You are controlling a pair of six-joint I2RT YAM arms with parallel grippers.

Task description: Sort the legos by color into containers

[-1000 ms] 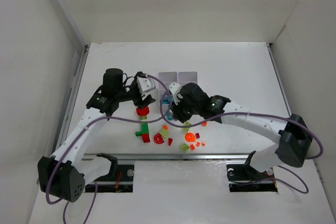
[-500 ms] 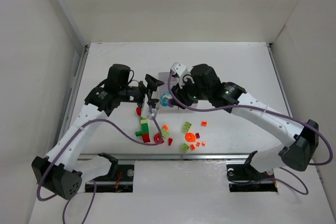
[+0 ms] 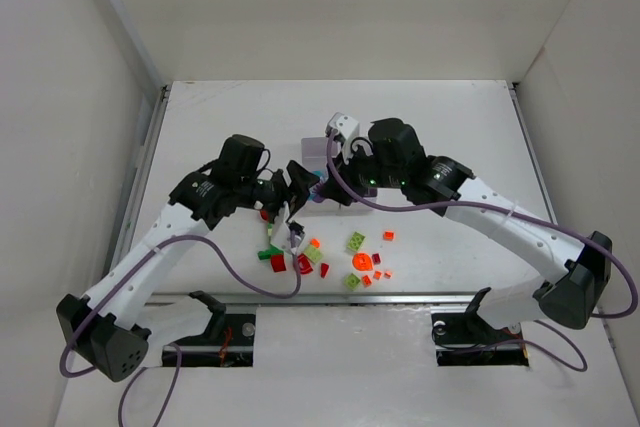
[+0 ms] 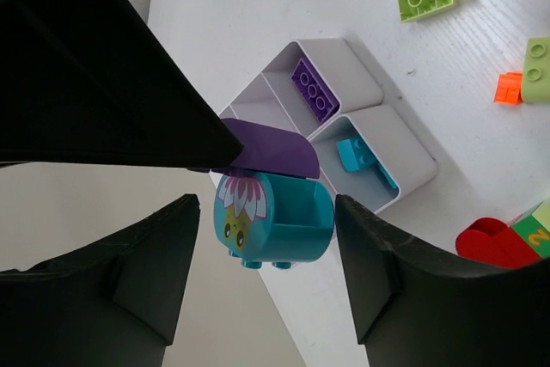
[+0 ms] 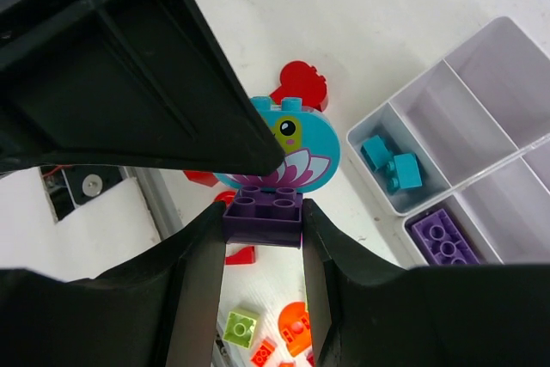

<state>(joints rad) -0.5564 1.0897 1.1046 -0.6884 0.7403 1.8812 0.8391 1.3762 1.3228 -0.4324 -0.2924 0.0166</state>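
My right gripper (image 5: 263, 212) is shut on a purple brick (image 5: 263, 211) that has a round teal flower-face piece (image 5: 292, 148) stuck to it. It holds them in the air beside the white containers (image 5: 481, 126). My left gripper (image 4: 266, 208) is open, with its fingers (image 4: 137, 272) standing on either side of the teal piece (image 4: 275, 221) and a gap on each side. Teal bricks (image 5: 391, 165) lie in one compartment and a purple brick (image 5: 441, 238) in another. In the top view both grippers meet at the containers' (image 3: 316, 147) left edge.
Loose legos lie on the table in front of the containers: a lime brick (image 3: 355, 242), an orange round piece (image 3: 362, 261), red pieces (image 3: 300, 263) and a green brick (image 3: 270, 252). A red piece (image 5: 299, 83) lies below the held bricks. White walls ring the table.
The right gripper has risen from the loose pieces with the purple and teal legos and moved toward the containers. The left gripper has swung right and now stands around the teal piece.
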